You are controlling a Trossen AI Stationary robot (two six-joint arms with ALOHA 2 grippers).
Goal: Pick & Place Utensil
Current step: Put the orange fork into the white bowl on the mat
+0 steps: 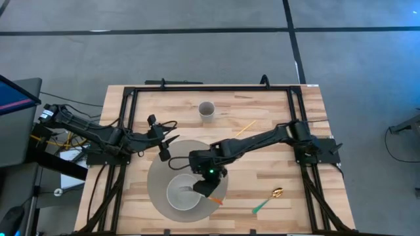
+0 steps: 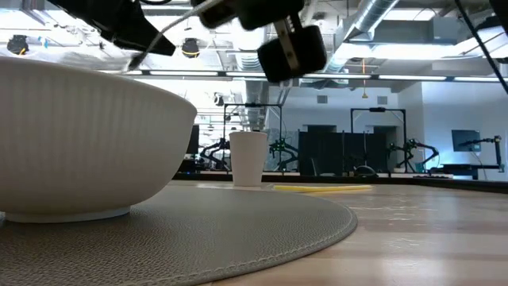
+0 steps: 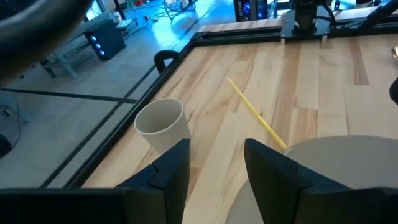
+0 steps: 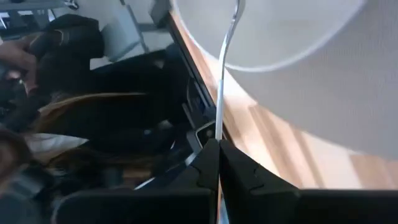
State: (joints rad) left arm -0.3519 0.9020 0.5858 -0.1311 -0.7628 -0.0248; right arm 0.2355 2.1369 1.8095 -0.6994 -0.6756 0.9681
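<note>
Seen from above, the right gripper (image 1: 205, 188) is hovering over the white bowl (image 1: 182, 195), which is sitting on a round grey mat (image 1: 161, 172) on the wooden counter (image 1: 262, 172). The left gripper (image 1: 165, 155) is waiting at the mat's edge. A white cup (image 1: 207, 110), a yellow stick (image 1: 245, 128) and a green-handled spoon (image 1: 267, 201) are lying apart on the counter.

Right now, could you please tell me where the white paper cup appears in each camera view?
High view: paper cup at the table's far edge, centre.
Low view: cup stands mid-picture, right of the white bowl.
Left wrist view: cup just beyond the left gripper.
Right wrist view: not in it.
Shared landmark: the yellow stick beside it.
</note>
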